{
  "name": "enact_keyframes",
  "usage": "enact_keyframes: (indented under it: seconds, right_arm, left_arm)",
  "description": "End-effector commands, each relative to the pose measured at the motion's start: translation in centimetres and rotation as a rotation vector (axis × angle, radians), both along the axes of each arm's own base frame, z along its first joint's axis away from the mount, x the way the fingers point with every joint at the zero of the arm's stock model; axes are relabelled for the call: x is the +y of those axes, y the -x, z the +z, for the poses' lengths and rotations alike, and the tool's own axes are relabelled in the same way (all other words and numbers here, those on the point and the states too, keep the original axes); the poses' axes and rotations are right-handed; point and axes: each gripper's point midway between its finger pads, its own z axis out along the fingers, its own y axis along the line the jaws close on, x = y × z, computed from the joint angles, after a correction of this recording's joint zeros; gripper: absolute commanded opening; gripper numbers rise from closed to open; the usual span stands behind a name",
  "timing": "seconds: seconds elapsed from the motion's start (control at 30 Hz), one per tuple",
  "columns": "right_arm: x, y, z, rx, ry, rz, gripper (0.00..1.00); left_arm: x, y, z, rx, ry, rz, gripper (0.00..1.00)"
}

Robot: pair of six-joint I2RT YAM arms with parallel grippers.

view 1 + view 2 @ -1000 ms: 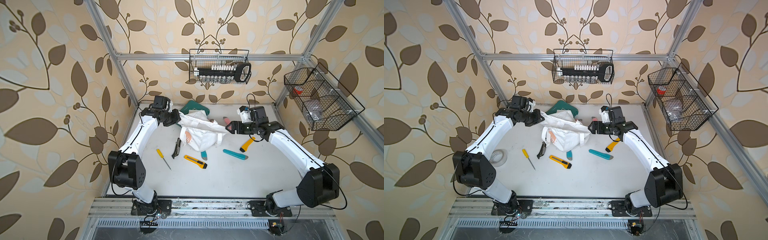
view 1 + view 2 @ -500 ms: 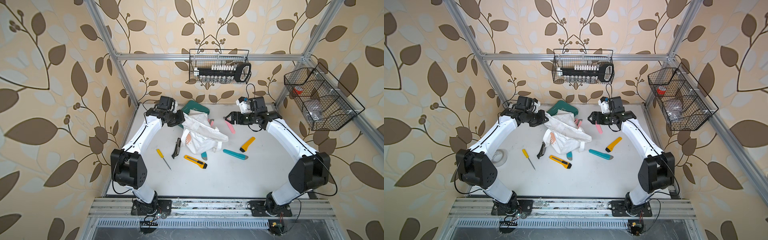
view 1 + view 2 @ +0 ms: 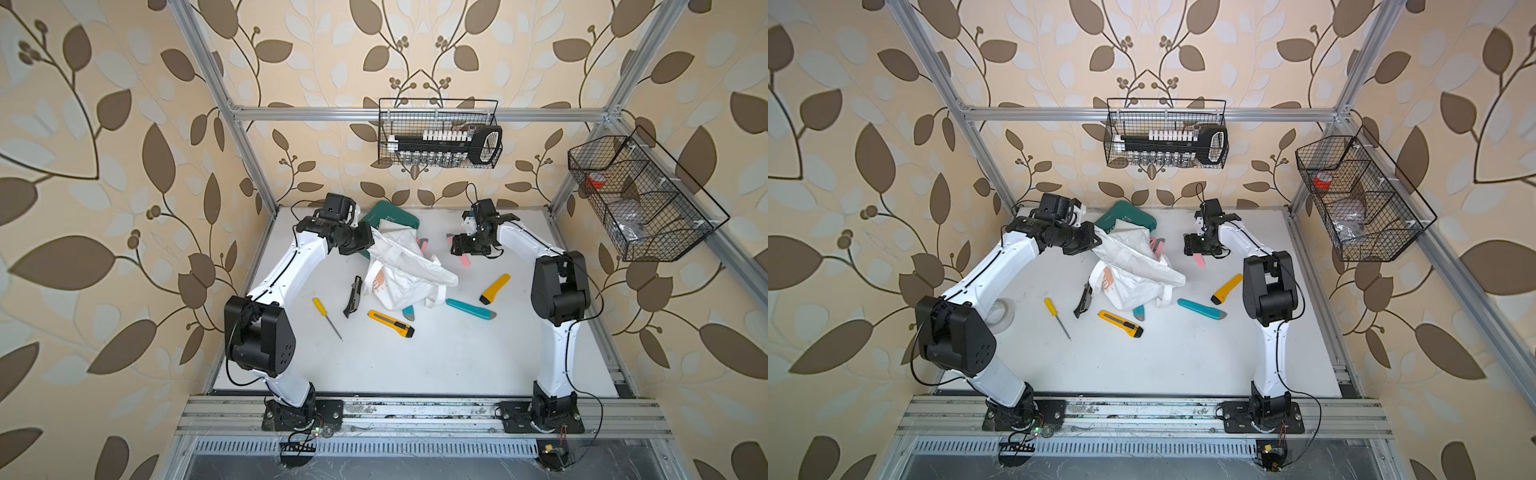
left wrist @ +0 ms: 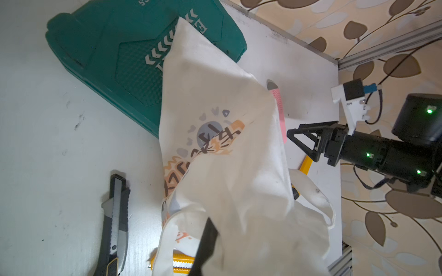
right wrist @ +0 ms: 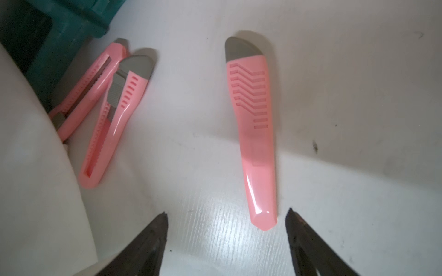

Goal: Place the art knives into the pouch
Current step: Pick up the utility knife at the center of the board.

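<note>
Your left pincer was clamped shut on the pouch. It held the far-left edge up off the tabletop, and the white cloth sagged toward the middle, partly over the green case. Your right pincer stood open, low over the far right of the tabletop, with its jaws either side of the tip of a pink art knife and not closed on it. That knife lay flat, just right of the pouch. Two more pink knives lay beside the cloth.
</note>
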Motion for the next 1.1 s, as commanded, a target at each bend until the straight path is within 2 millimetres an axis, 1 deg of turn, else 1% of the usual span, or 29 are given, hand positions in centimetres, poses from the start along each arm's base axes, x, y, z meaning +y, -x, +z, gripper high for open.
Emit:
enact_keyframes:
  seconds: [0.0,0.2,0.33,0.4,0.47,0.67,0.7,0.77,0.83,0.9,0.97,1.07]
  right_arm:
    - [-1.2,-0.4,-1.7,0.027,0.084,0.013,0.76]
    - [-1.0,-1.4,-3.7,0.029,0.093,0.031,0.69]
    - [-1.0,-1.6,-5.1,0.058,0.105,0.029,0.64]
    - [-0.9,-1.4,-5.7,0.076,0.114,0.031,0.6]
    - [-1.0,-1.0,-6.2,0.097,0.147,0.031,0.52]
    - [-1.3,0.6,-7.5,0.144,0.249,0.054,0.43]
    - [-1.2,0.8,-7.5,0.146,0.26,0.059,0.41]
    - [-1.1,1.1,-7.5,0.151,0.269,0.073,0.31]
    - [-0.6,1.5,-7.3,0.16,0.256,0.086,0.23]
    - [-0.4,1.8,-6.9,0.16,0.238,0.09,0.22]
    - [-0.4,2.2,-6.1,0.148,0.225,0.083,0.16]
    - [-0.3,2.9,-4.0,0.118,0.203,0.073,0.15]
  left_arm:
    - [-1.1,0.1,0.4,-0.02,0.008,-0.039,0.0]
    - [-1.6,0.2,0.4,-0.023,0.009,-0.051,0.0]
    - [-1.6,0.3,0.4,-0.025,0.008,-0.051,0.0]
    - [-1.6,0.3,0.3,-0.025,0.008,-0.05,0.0]
    - [-1.5,0.3,0.3,-0.025,0.006,-0.05,0.0]
    - [-1.6,0.4,0.2,-0.022,0.006,-0.053,0.0]
    - [-1.6,0.4,0.2,-0.023,0.006,-0.053,0.0]
    - [-1.6,0.4,0.2,-0.022,0.007,-0.055,0.0]
    - [-1.7,0.4,0.1,-0.021,0.008,-0.056,0.0]
    - [-1.8,0.5,0.1,-0.021,0.008,-0.058,0.0]
    - [-1.8,0.5,0.1,-0.02,0.008,-0.06,0.0]
    - [-1.9,0.5,-0.1,-0.017,0.003,-0.06,0.0]
